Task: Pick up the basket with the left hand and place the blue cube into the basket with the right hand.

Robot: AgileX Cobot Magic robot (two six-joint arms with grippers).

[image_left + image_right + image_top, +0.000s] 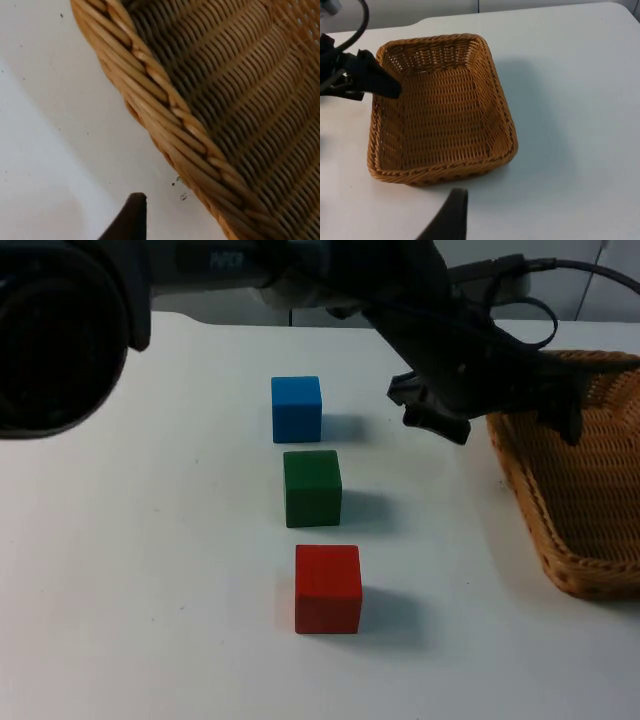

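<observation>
Basket [580, 490]: a woven wicker tray is set on the white table [150, 590] at the right side; its long axis is seen running near to far, with the right side cut by the picture's edge in the top view.
Red cube [328, 589]: placed nearest in a straight row of three, left of the basket and well apart from it.
Green cube [312, 488]: placed in the middle of the row, just beyond the red one, a small gap kept on each side.
Blue cube [296, 409]: placed farthest in the row, resting flat on the table, untouched by either gripper.
Left gripper [490, 405]: reached across from the far left to the basket's far left rim; one finger [432, 412] is seen outside the rim and another [565, 410] over the inside, so the jaws are spread to either side of the wall without being closed on it.
Left wrist view: the braided rim [165, 105] and the woven inner wall are shown at close range, with bare table beside them.
Right wrist view: the whole basket [440, 110] is shown and nothing lies in it; a finger of the left gripper [372, 80] is laid over one rim.
Right gripper: a single black fingertip [451, 215] is seen above the table near the basket; how the jaws stand cannot be told.
In the way: the left arm [400, 300] crosses above the table beyond the blue cube.
</observation>
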